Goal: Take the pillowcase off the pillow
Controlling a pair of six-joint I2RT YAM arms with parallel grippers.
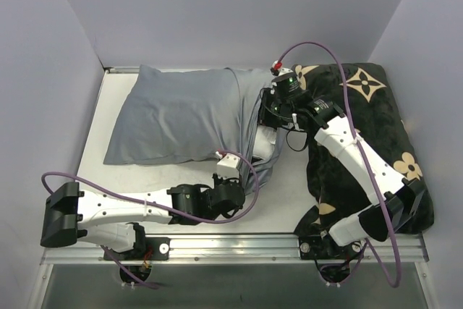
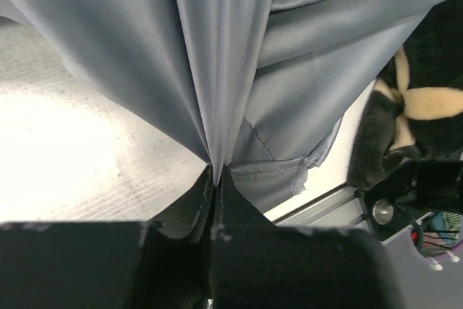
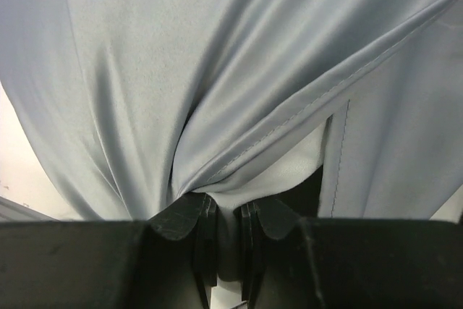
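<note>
The grey pillowcase [image 1: 181, 117] covers the pillow and lies at the left back of the table, its open end facing right. A patch of the white pillow [image 1: 265, 139] shows at that opening. My left gripper [image 1: 247, 173] is shut on a fold of the pillowcase [image 2: 217, 48] near its hem; in the left wrist view my left gripper [image 2: 215, 173] pulls the cloth taut. My right gripper [image 1: 269, 106] is at the opening. In the right wrist view my right gripper [image 3: 228, 204] is shut on the pale pillow fabric [image 3: 289, 171], with the pillowcase hem [image 3: 181, 48] draped over it.
A black plush cushion with tan flower motifs [image 1: 376, 142] fills the right side under my right arm and shows in the left wrist view [image 2: 405, 113]. The white table top [image 1: 181, 179] has walls on three sides and a metal rail [image 1: 231, 247] along the front edge.
</note>
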